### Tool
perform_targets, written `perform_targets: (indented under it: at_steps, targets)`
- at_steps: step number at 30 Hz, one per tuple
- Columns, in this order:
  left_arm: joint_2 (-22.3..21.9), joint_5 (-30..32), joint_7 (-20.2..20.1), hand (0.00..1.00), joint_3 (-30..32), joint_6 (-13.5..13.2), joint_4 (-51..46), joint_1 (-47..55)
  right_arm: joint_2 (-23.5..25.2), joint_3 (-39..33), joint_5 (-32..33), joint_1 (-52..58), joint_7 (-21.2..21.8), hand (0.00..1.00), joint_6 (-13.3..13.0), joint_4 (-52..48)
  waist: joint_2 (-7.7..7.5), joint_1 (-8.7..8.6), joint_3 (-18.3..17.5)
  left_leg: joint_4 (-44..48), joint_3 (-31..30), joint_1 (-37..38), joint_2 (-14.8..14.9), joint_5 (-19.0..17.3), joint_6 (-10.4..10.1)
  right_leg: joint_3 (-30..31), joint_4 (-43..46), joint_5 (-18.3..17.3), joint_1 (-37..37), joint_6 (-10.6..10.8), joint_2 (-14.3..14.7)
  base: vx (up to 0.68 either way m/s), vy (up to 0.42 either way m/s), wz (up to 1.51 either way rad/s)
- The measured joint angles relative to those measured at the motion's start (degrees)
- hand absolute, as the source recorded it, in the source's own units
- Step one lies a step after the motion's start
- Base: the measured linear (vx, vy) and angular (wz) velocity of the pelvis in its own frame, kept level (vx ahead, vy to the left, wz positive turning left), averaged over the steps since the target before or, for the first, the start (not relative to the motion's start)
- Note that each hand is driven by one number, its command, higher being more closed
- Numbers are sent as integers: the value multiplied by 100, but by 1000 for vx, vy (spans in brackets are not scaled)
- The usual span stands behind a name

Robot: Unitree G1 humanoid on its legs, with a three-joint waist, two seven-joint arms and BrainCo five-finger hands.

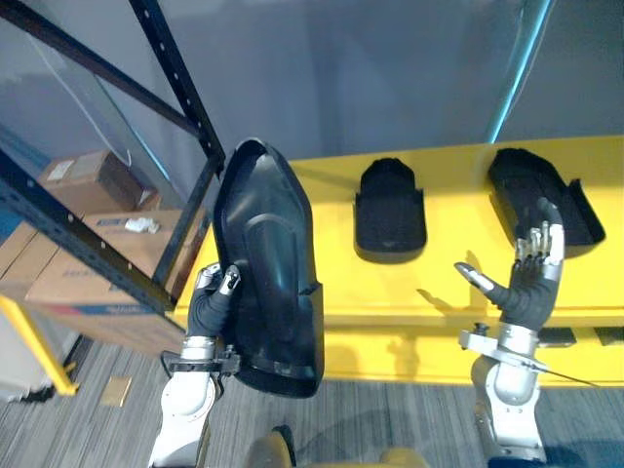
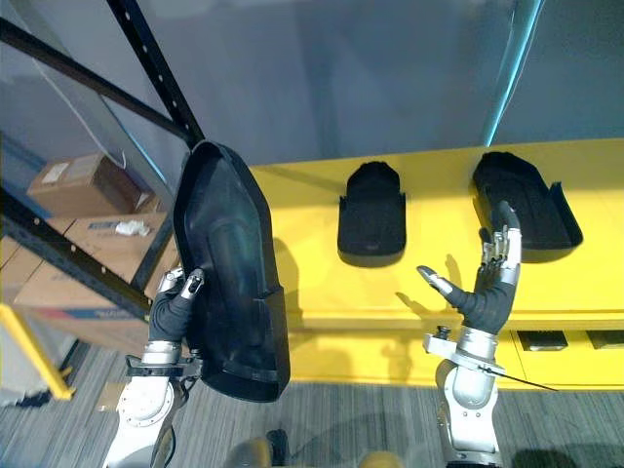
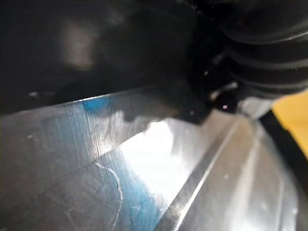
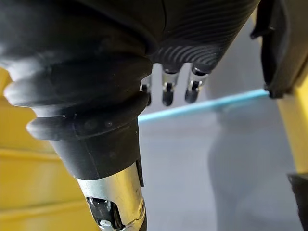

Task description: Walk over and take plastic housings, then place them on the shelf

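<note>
A large black plastic housing (image 1: 268,263) stands upright off the table, held at its lower left edge by my left hand (image 1: 210,297), whose fingers curl round the rim. The same housing (image 2: 229,273) shows in the right eye view, and its dark surface (image 3: 96,43) sits close in the left wrist view. Two more black housings lie on the yellow table (image 1: 439,292): a small one (image 1: 390,210) in the middle and a larger one (image 1: 541,200) at the right. My right hand (image 1: 526,278) is raised in front of the table with straight fingers (image 4: 166,91), holding nothing.
A black metal shelf frame (image 1: 185,107) rises at the left. Cardboard boxes (image 1: 93,180) are stacked behind and below it. A yellow post (image 1: 39,351) stands at the lower left on grey carpet.
</note>
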Motion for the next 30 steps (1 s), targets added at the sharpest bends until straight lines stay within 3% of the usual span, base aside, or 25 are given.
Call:
perform_targets:
  at_steps: [1, 3, 4, 6, 11, 16, 21, 24, 30]
  targets:
    - [57, -15, 66, 100, 44, 89, 0, -13, 120, 1, 104, 83, 122, 0, -5, -42, 14, -23, 5, -196, 25, 29, 50, -1, 18, -7, 120, 86, -228, 163, -23, 163, 196, -22]
    - [45, -29, 115, 100, 198, 225, 13, -17, 208, 1, 158, 206, 237, 0, -4, -161, -46, -16, 0, -493, 169, 157, 89, 35, 24, -118, -555, 87, -246, 48, -106, 155, 207, -25]
    - [67, -129, 148, 100, 282, 330, 23, -54, 322, 12, 160, 333, 238, 0, -3, -350, -167, -34, -12, -511, 198, 173, 21, 32, 22, -187, -1069, 737, -171, -12, -168, 140, 109, -8]
    - [-28, -168, 161, 100, 348, 398, 26, -77, 378, 5, 178, 486, 237, 0, 18, -569, -241, -145, -23, -573, 118, 183, -21, 38, 7, -366, -1191, 746, -54, -38, -218, 109, -23, 23]
    - [-233, -130, 162, 100, 140, 490, -58, 28, 305, 16, 178, 756, 236, 0, 240, -757, 8, -157, 54, -911, 122, 326, -16, 162, -82, -500, -1273, 748, -13, -37, -144, 17, -18, 4]
    - [-177, 24, 364, 100, 150, 663, -333, -64, 217, 40, 126, 876, 223, 0, 354, -1082, 17, -169, 60, -973, 145, 379, -33, 183, -89, -493, -1274, 748, -29, -37, -165, -16, 1, -5]
    - [208, 191, 573, 100, 175, 1451, -333, -517, -5, 249, 73, 825, 295, 0, 400, -1290, 11, -176, 131, -1058, 286, 301, -137, 227, -22, -479, -1439, 750, -157, -33, -283, -67, 28, -12]
    - [328, 304, 748, 100, 225, 1843, 62, -1135, -337, 253, 77, 618, 362, 0, 524, -1293, 134, -254, 309, -1054, 285, 161, -181, 310, 27, -477, -1448, 811, -278, -1, -312, -97, 31, 1]
    - [1153, 327, 761, 100, 569, 2672, 1020, -1959, -757, 275, 142, 395, 613, 0, 637, -1335, 236, -354, 439, -1090, 447, 154, -184, 388, 29, -290, -1374, 849, -469, 4, -321, -48, 20, -14]
